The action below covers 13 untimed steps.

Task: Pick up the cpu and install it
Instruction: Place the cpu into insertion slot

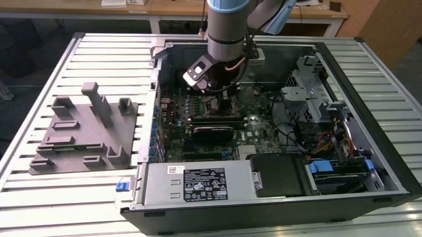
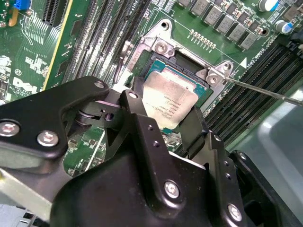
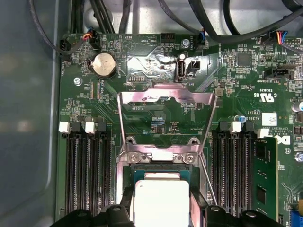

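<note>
Two fingers (image 2: 195, 130) tight on opposite cpu (image 2: 168, 101) edges, socket frame (image 2: 158, 45) close around.

A: How many chips sit in the socket (image 3: 156, 169)?
B: One cpu (image 3: 161, 201).
A: And around the socket?
B: Two screws (image 3: 136, 157), one coin cell (image 3: 104, 65), four white latches (image 3: 64, 126), two each side.

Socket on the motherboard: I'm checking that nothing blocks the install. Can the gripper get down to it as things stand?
Probably yes. The load plate is swung open and the lever stands aside, leaving the socket uncovered. The gripper hangs right over it, with the cpu at its opening.
</note>
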Motion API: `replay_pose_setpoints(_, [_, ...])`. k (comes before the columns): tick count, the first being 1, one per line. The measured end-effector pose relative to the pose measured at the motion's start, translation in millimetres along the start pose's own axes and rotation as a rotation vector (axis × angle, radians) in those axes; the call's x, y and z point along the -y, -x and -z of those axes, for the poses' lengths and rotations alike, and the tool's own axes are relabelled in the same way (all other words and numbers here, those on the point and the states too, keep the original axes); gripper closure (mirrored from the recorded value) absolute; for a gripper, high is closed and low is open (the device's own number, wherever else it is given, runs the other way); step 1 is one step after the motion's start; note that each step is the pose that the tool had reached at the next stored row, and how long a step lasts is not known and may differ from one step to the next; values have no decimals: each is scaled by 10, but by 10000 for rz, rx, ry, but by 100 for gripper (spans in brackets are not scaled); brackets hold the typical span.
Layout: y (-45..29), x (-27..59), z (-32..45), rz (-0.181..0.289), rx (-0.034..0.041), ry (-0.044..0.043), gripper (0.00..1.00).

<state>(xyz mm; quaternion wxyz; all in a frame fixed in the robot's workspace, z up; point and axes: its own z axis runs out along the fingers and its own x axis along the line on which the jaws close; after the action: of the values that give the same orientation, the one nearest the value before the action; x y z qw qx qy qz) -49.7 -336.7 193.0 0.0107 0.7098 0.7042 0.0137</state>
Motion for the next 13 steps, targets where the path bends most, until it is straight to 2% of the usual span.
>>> replay_pose_setpoints(13, [-1, 0, -37, -15, -9, 6, 45])
